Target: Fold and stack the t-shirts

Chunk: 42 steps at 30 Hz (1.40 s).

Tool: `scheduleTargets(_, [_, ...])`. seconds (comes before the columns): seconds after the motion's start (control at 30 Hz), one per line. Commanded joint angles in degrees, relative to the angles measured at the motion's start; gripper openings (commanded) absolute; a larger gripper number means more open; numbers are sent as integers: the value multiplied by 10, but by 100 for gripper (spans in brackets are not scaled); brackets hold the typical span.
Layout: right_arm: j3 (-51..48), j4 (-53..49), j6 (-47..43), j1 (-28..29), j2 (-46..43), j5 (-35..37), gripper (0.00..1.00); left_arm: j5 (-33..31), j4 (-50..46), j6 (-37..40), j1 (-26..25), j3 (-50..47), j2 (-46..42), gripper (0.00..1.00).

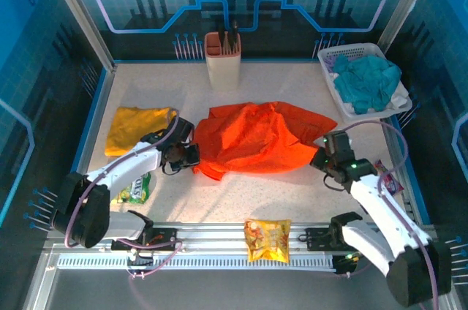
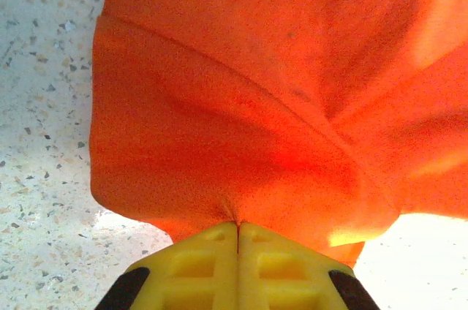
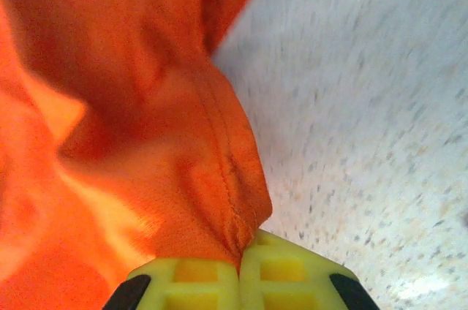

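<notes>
The speckled surface carries the orange t-shirt, rumpled and spread across its middle. The mustard yellow t-shirt lies to the left of it, apart. The left fingers are pressed together on the orange t-shirt's left edge. The right fingers pinch the hem at its right edge.

Two t-shirts, three snack packets — one basket, one cloth.
</notes>
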Motion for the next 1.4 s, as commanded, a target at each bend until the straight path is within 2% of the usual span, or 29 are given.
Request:
scheduleTargets(0.0, [52, -53, -39, -27, -30, 24, 0, 9, -27, 5, 3, 22, -22, 0])
scheduleTargets(0.2, [115, -105, -69, -32, -43, 58, 0, 8, -52, 9, 3, 36, -44, 0])
scheduleTargets(0.43, [111, -108, -93, -32, -65, 26, 0, -2, -80, 19, 8, 57, -66, 0])
scheduleTargets(0.63, [152, -39, -111, -34, 60, -34, 0, 54, -61, 33, 57, 110, -29, 0])
scheduleTargets(0.8, [278, 28, -129, -33, 191, -53, 0, 54, -71, 61, 87, 233, 36, 0])
scheduleTargets(0.9, [361, 36, -145, -34, 256, -43, 0, 52, -84, 80, 108, 313, 80, 0])
scheduleTargets(1.03, [432, 34, -162, -35, 293, -11, 0, 32, -117, 100, 132, 409, 110, 0])
scheduleTargets(1.17, [445, -17, -168, -33, 290, -36, 0, 12, -140, 113, 137, 429, 89, 0])
scheduleTargets(1.27, [407, -90, -173, -10, 266, -39, 0, 21, -153, 115, 137, 389, 59, 0])
scheduleTargets(1.37, [353, -163, -164, 11, 228, -72, 0, 31, -165, 112, 137, 332, 16, 0])
